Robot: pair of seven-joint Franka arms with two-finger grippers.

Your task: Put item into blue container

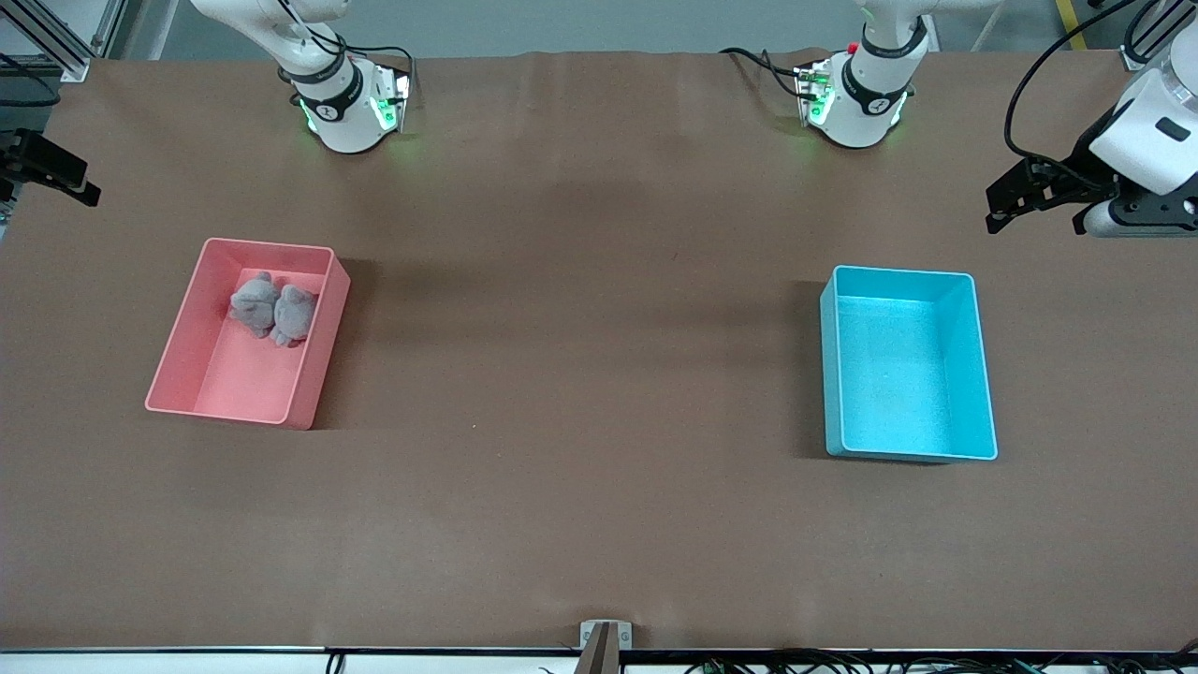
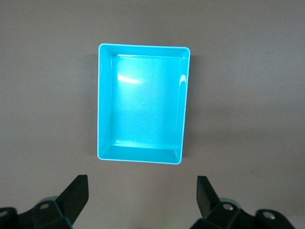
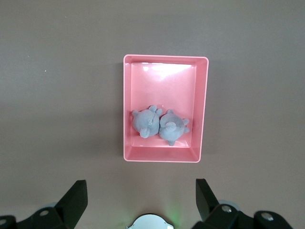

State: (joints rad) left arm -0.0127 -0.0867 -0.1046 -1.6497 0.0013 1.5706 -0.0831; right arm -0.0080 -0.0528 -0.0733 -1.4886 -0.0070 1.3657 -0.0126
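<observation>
The blue container point(image 1: 906, 374) stands empty toward the left arm's end of the table; in the left wrist view the blue container point(image 2: 145, 109) shows a bare floor. Two grey plush toys point(image 1: 271, 309) lie side by side in the pink bin point(image 1: 225, 374) toward the right arm's end, at the part of it farther from the front camera; the right wrist view also shows the plush toys point(image 3: 159, 125). My left gripper point(image 1: 1006, 206) point(image 2: 142, 191) hangs open and empty above the table's end, beside the blue container. Above the other end, my right gripper point(image 1: 56, 173) point(image 3: 141, 193) is open and empty.
Brown paper covers the table point(image 1: 580, 374). The two arm bases point(image 1: 351, 108) point(image 1: 856, 103) stand at the edge farthest from the front camera. A small bracket point(image 1: 606, 637) sits at the nearest edge. The pink bin point(image 3: 162, 86) fills the middle of the right wrist view.
</observation>
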